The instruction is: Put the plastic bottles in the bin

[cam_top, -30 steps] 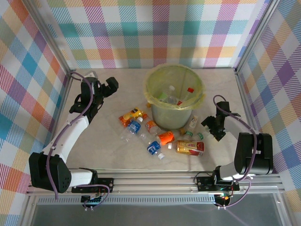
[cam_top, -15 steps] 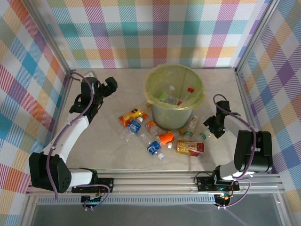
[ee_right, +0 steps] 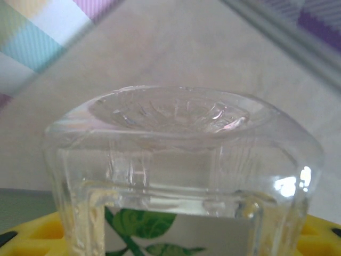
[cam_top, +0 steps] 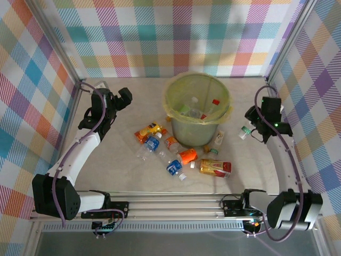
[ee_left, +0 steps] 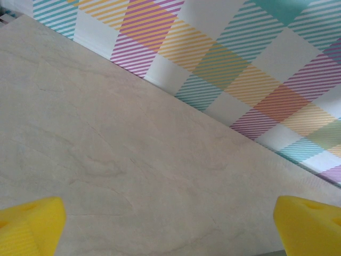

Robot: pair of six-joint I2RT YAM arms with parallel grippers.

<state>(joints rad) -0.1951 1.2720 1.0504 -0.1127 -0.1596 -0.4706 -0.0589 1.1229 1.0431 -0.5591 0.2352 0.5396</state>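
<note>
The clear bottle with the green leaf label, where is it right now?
The green-leaf bottle is gripped in the right claw, on the right side of the top view, just right of the bin.

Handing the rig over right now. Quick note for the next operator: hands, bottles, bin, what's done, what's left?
Left hand: open, empty, over bare table at the far left.
Right hand: shut on a clear leaf-label bottle, held to the right of the bin.
Done: several bottles lie in the bin, among them a red-capped bottle.
Left: drop the held one in, then clear roughly eight bottles lying on the table in front of the bin, from the yellow-orange bottle across to the red-gold bottle.
</note>
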